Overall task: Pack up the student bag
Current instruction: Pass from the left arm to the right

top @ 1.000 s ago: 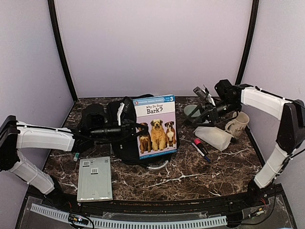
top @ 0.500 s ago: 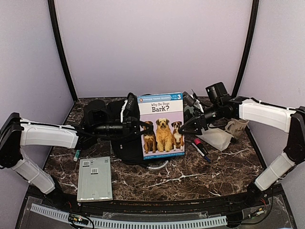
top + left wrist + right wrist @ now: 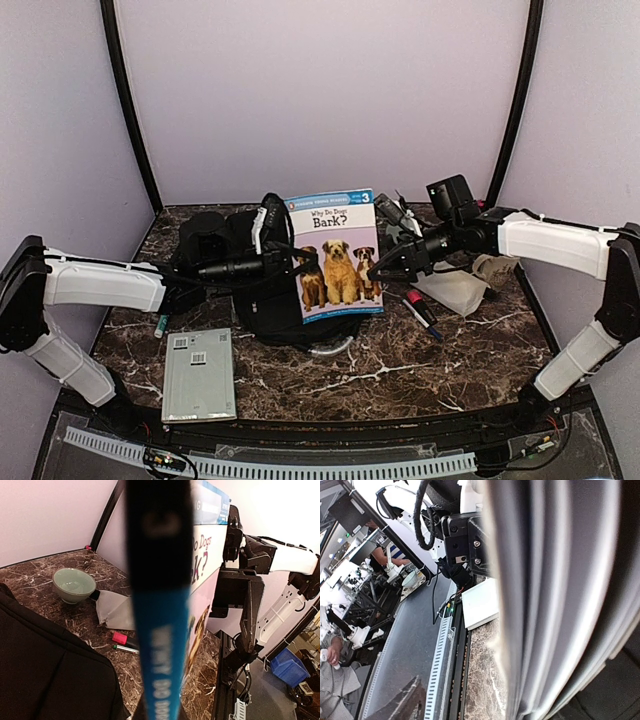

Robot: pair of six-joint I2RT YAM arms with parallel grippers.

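The student bag (image 3: 258, 305), a black backpack, lies at the middle left of the table; its dark fabric (image 3: 45, 665) fills the lower left of the left wrist view. My left gripper (image 3: 297, 263) is shut on the spine (image 3: 159, 630) of a "Why Do Dogs Bark?" book (image 3: 338, 255) and holds it upright above the bag. My right gripper (image 3: 379, 270) is at the book's right edge. The book's page edges (image 3: 565, 600) fill the right wrist view, and that gripper's fingers are hidden there.
A translucent white pouch (image 3: 452, 289) and markers (image 3: 421, 309) lie right of the book, with a mug (image 3: 492, 266) behind the right arm. A green bowl (image 3: 74, 584) stands at the back. A white flat notebook (image 3: 199, 373) lies front left, beside a green-capped pen (image 3: 160, 326).
My right arm has swung left from the back right corner to the book's right edge. The left gripper has lifted the book a little and shifted it right.
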